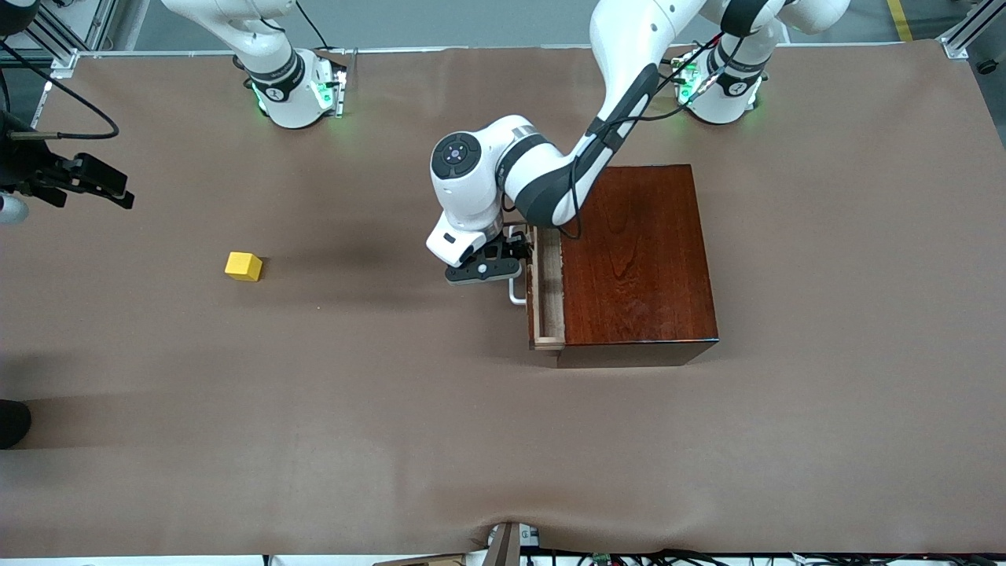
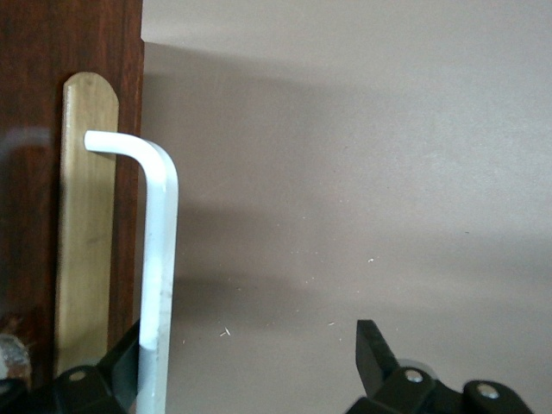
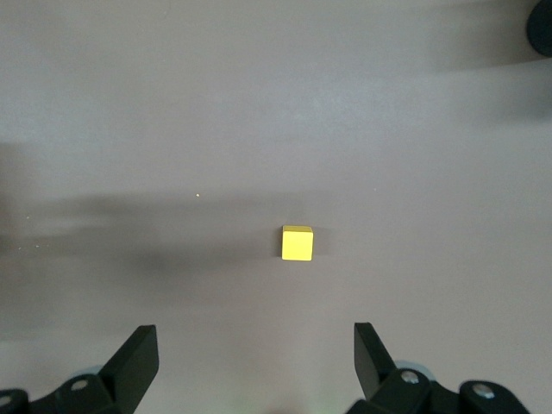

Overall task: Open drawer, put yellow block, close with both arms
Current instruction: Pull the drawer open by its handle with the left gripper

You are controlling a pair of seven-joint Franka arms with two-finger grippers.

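Note:
The drawer (image 1: 548, 287) stands a little way out of the dark wooden box (image 1: 640, 251), showing a strip of pale tray. Its white handle (image 1: 515, 297) (image 2: 159, 250) runs across the reddish-brown drawer front (image 2: 26, 172). My left gripper (image 1: 491, 266) (image 2: 250, 336) is at the handle, open, with the bar just inside one finger (image 2: 121, 362) and the other finger (image 2: 371, 345) well apart. The yellow block (image 1: 244, 266) (image 3: 297, 243) rests on the table toward the right arm's end. My right gripper (image 1: 118, 192) (image 3: 254, 354) hangs open and empty above the table near the block.
The brown table cover (image 1: 393, 409) spreads wide between the block and the box. A black cable (image 1: 78, 118) loops beside the right gripper. The table's front edge carries some hardware (image 1: 507, 542).

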